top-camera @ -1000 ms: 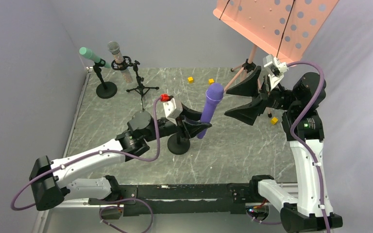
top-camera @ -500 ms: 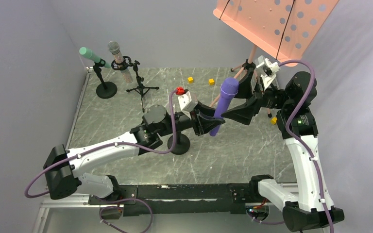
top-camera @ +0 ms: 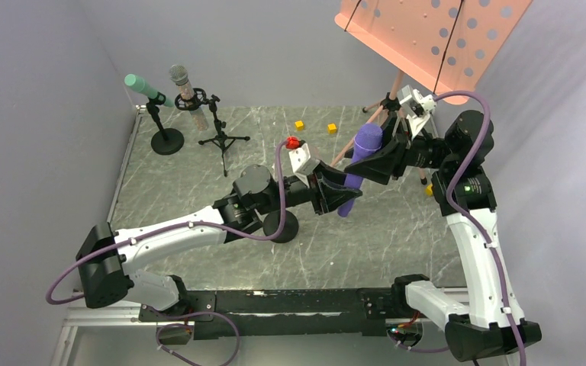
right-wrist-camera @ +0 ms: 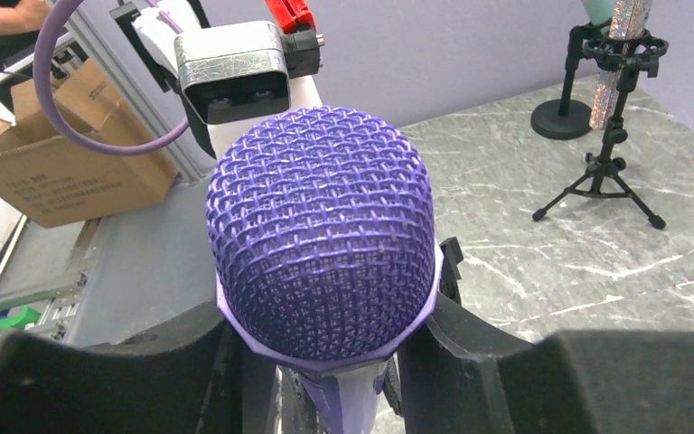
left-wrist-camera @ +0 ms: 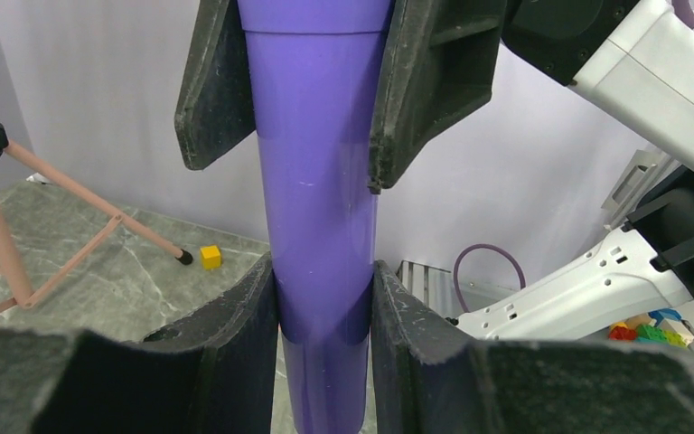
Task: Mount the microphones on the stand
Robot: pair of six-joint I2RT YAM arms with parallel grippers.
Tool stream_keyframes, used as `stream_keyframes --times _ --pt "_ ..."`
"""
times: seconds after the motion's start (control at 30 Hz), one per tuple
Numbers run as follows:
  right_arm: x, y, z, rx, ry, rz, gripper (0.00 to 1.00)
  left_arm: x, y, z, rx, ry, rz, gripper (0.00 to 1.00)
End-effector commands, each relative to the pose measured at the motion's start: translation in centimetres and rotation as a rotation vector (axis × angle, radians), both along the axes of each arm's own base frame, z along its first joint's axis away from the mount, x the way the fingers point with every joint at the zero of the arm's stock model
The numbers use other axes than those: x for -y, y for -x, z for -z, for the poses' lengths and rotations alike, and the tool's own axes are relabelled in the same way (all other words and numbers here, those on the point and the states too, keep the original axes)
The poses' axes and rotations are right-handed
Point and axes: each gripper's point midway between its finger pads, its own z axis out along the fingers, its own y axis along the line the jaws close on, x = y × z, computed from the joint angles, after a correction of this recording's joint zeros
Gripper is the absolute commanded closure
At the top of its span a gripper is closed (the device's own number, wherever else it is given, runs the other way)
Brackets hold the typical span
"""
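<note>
The purple microphone (top-camera: 359, 164) hangs upright over the middle of the table, held by both arms. My left gripper (top-camera: 343, 194) is shut on its lower body (left-wrist-camera: 316, 208), pads pressed to both sides. My right gripper (top-camera: 370, 156) is closed on the shaft just under the mesh head (right-wrist-camera: 325, 226), its fingers (left-wrist-camera: 429, 90) flanking the body. A teal-green microphone (top-camera: 142, 85) sits in a round-base stand (top-camera: 167, 141) at back left. Beside it, the glittery microphone (top-camera: 183, 88) sits in a tripod stand (top-camera: 221, 137). A third stand's round black base (top-camera: 281, 226) lies under my left arm.
A pink perforated music stand (top-camera: 427, 38) rises at back right, its tripod legs (top-camera: 378, 114) close behind my right gripper. Small yellow cubes (top-camera: 299, 124) (top-camera: 333, 127) (top-camera: 430, 190) lie on the marbled table (top-camera: 168, 198). Grey walls close in left and right.
My left arm carried the purple microphone rightward and back to my right gripper. The right gripper, wide open a second ago, closed round the microphone below its head.
</note>
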Motion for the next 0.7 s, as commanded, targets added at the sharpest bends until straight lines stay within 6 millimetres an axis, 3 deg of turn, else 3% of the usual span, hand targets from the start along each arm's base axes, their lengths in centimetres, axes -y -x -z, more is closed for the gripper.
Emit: stream_keyframes --times 0.0,0.13,0.2,0.43,0.5,0.67 --pt "-0.1 0.5 -0.5 0.039 -0.008 -0.017 0.82 -1.2 -0.2 -3.1 0.018 0.083 -0.040 0.87" --pt "-0.1 0.7 -0.5 0.061 -0.001 -0.039 0.88 -2.9 -0.6 -2.8 0.013 0.099 -0.106 0.49" --pt "-0.1 0.9 -0.7 0.080 0.003 -0.063 0.91 -4.1 -0.7 -2.1 0.018 0.111 -0.144 0.36" --pt "-0.3 0.0 -0.5 0.072 0.002 -0.063 0.92 -7.0 -0.1 -1.5 0.089 0.115 -0.192 0.14" --pt "-0.3 -0.2 -0.5 0.076 0.005 -0.061 0.92 -8.0 -0.1 -0.6 0.114 0.080 -0.223 0.02" --pt "-0.1 -1.0 -0.8 0.143 0.047 -0.012 0.94 -13.0 -0.1 3.2 0.206 -0.112 -0.311 0.01"
